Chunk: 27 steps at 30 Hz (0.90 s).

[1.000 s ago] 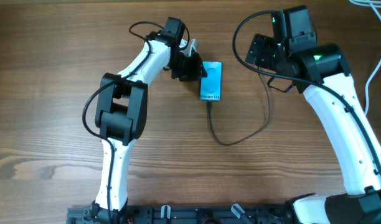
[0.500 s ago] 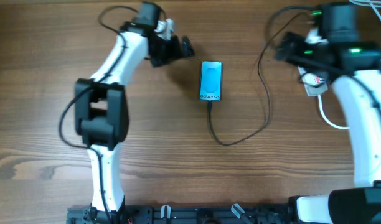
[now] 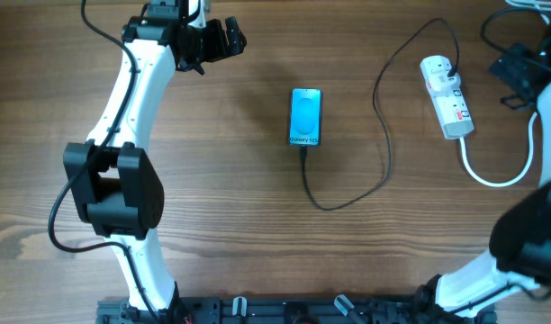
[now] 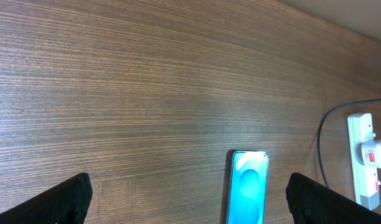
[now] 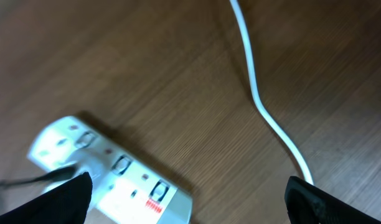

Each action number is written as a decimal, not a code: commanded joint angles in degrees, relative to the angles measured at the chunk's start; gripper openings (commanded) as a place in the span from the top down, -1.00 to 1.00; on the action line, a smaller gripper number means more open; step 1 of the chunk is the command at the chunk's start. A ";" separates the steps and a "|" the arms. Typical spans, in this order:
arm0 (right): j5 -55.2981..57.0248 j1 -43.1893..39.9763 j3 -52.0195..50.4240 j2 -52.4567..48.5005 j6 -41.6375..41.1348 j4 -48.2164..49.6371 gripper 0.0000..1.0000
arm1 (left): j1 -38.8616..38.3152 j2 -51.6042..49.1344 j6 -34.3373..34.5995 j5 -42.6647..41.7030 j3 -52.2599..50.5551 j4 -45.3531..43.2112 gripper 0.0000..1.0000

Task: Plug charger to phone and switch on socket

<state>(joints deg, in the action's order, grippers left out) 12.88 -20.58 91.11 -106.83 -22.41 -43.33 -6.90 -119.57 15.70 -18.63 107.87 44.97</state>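
The phone [image 3: 305, 116] lies flat mid-table with its cyan screen up; the left wrist view shows it as well [image 4: 248, 186]. The charger cable [image 3: 383, 144] meets the phone's near end, loops right and runs up to its white plug [image 3: 437, 67] in the socket [image 3: 448, 103]. My left gripper [image 3: 218, 40] is open and empty at the far left, well away from the phone, with black fingertips [image 4: 66, 199] spread wide. At the right edge my right gripper [image 3: 513, 77] hovers open beside the socket [image 5: 109, 180], holding nothing.
The socket's thick white cord [image 3: 492, 175] curves off its near end towards the right edge, and shows in the right wrist view [image 5: 265, 106]. The left arm [image 3: 122, 108] stretches along the left side. A black rail [image 3: 284, 310] lines the front edge.
The left gripper rose from beside the phone, opened wider and drew back to the far left. The right arm swung off to the right edge, uncovering the socket. Phone and cable stayed put.
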 commanded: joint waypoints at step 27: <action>-8.66 -0.74 0.26 -16.63 1.40 6.58 -0.99 | 0.26 -0.22 -0.70 0.72 -0.20 0.04 -1.00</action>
<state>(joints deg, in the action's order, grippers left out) 3.25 -20.69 91.11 -122.28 -20.51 -36.45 -6.90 -119.57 15.70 -18.44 107.87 44.99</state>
